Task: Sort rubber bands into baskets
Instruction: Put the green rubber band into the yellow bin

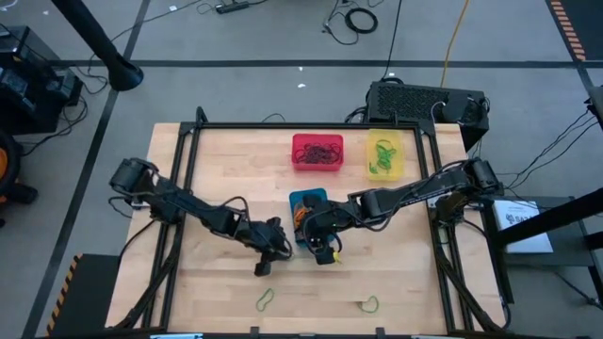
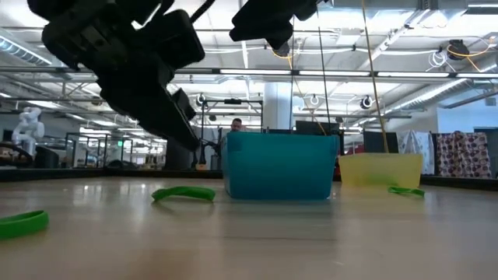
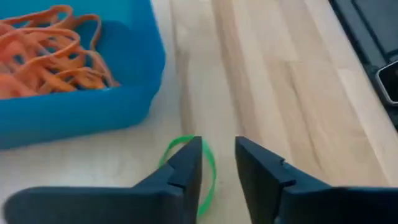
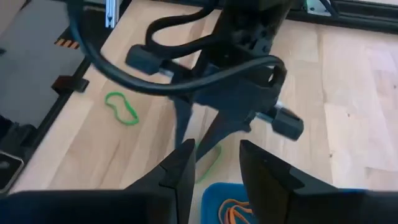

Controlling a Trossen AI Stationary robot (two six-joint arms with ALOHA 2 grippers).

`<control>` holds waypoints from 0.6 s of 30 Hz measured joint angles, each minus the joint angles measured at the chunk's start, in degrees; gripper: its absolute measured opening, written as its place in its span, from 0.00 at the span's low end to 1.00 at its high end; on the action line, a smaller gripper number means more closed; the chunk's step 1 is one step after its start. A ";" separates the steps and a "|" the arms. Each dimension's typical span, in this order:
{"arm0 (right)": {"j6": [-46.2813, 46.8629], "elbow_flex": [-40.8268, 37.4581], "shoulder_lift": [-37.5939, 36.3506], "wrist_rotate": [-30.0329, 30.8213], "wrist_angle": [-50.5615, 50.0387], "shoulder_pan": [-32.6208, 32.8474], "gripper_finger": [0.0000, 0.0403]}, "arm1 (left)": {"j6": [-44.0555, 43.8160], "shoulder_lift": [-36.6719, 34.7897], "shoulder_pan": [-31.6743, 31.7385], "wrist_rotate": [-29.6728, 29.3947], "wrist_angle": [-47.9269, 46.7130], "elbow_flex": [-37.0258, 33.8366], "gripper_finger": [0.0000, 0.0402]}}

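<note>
Three baskets stood on the wooden table (image 1: 217,179): the red basket (image 1: 317,152) at about twelve o'clock from the table's centre with dark bands inside, the yellow basket (image 1: 384,156) just beside it toward one o'clock holding green bands, and the blue basket (image 1: 307,209) near the centre, filled with orange rubber bands (image 3: 43,53). The left gripper (image 1: 268,261) hung low at about seven o'clock from the blue basket, its fingers (image 3: 186,168) spread with a clear gap and a green rubber band (image 3: 208,171) on the wood just beyond them, not pinched. The right gripper (image 1: 323,252) hovered at the blue basket's six o'clock edge, its fingers (image 4: 183,171) parted and holding nothing. Two more green bands lay loose along the table's six o'clock edge, one (image 1: 267,300) at seven o'clock, the other (image 1: 368,304) at five o'clock, well apart.
</note>
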 joint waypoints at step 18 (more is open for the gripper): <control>4.31 0.00 0.00 -0.01 -3.21 0.00 0.29 | -1.12 10.71 -3.89 0.70 3.71 0.22 0.43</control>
